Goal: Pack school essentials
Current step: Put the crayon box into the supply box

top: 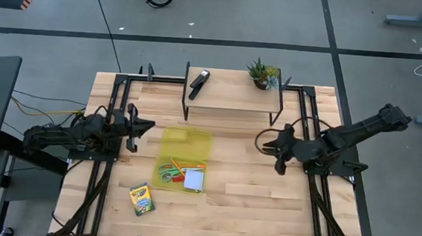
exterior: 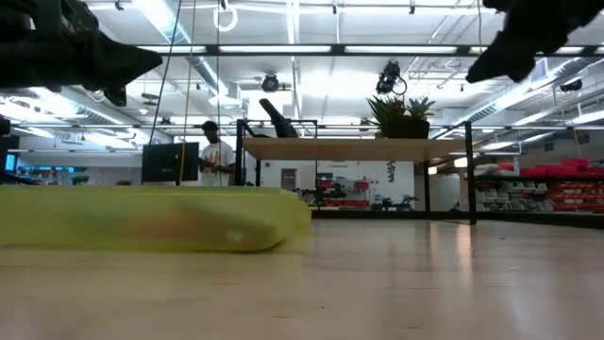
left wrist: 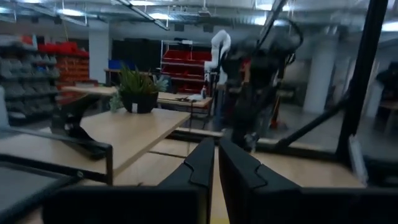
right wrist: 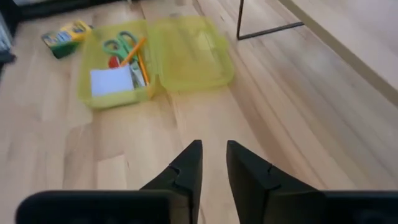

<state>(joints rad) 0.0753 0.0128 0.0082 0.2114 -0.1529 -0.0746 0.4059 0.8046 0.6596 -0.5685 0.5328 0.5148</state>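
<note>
Fingers on my left gripper sit nearly together with only a thin slit between them, grasping nothing. Those on my right gripper stand slightly apart with a narrow gap, also holding nothing.

Seen from above, my left gripper hovers at about nine o'clock on the tabletop, pointing toward the centre. My right gripper hovers at about three o'clock, pointing back toward it. Neither touches anything.

Between them, just left of centre, lies an open yellow-green plastic case. Its lid is folded flat toward twelve o'clock, and its tray lies toward six o'clock. Inside the tray, the right wrist view shows green-handled scissors, an orange pen lying across them, a yellow pencil beside it, a small red piece and a pale blue notepad. The notepad fills the end of the tray nearest my right arm.

A crayon box lies flat on the tabletop outside the case, at about seven o'clock from it, near but not touching.

At twelve o'clock stands a low wooden shelf on dark metal legs. On it rest a black stapler toward its left end and a small potted plant toward its right end, well apart from each other.
</note>
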